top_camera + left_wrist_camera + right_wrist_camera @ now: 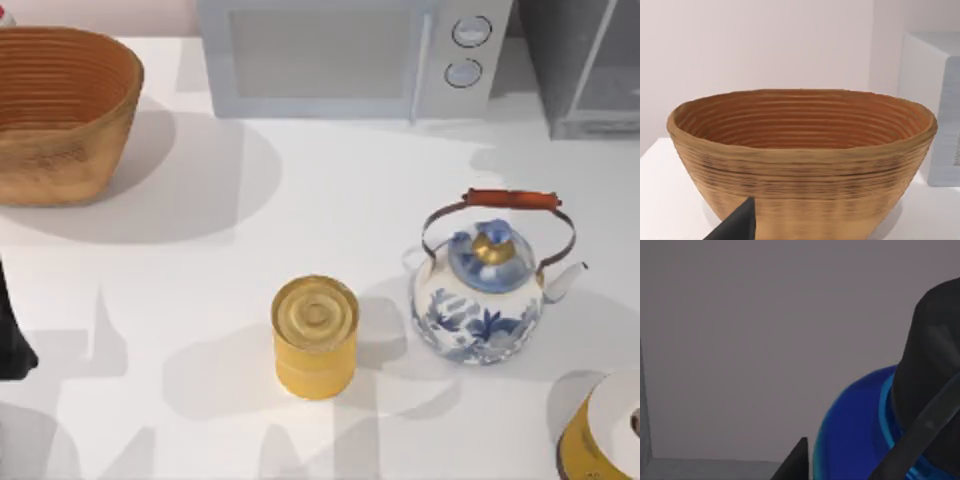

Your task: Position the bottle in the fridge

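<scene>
The fridge point(585, 70), a dark grey cabinet, stands at the table's back right corner and is cut off by the top view's edge. In the right wrist view, a blue bottle point(850, 440) with a dark cap sits close between the fingers of my right gripper point(855, 465), which is shut on it. A flat grey wall point(740, 340) stands just behind the bottle, and I cannot tell whether it is the fridge's inside. My left arm point(10, 340) is parked at the table's left edge, facing the basket.
A woven basket point(60, 110) stands at the back left, with a pale grey microwave point(350, 55) at the back middle. A yellow can point(315, 335) is in the centre and a blue-and-white kettle point(485, 290) to its right. A yellow-and-white object point(605, 430) sits at the front right corner.
</scene>
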{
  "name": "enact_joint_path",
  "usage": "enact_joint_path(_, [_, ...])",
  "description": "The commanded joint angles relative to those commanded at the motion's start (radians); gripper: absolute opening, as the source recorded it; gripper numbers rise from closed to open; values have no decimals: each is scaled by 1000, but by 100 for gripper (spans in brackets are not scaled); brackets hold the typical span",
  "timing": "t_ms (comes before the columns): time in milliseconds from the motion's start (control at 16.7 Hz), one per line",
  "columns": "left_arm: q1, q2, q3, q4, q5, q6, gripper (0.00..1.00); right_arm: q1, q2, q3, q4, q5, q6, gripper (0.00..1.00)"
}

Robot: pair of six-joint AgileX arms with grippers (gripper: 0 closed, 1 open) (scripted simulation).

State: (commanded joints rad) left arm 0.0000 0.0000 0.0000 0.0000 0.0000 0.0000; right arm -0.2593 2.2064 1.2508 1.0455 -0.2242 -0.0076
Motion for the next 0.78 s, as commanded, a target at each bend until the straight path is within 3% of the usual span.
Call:
enact_joint_path(420, [0, 0, 0, 0, 0, 0, 100, 29, 146, 210, -141, 20, 14, 1])
enact_joint_path(780, [0, 0, 0, 0, 0, 0, 100, 34, 170, 235, -166, 22, 20, 1])
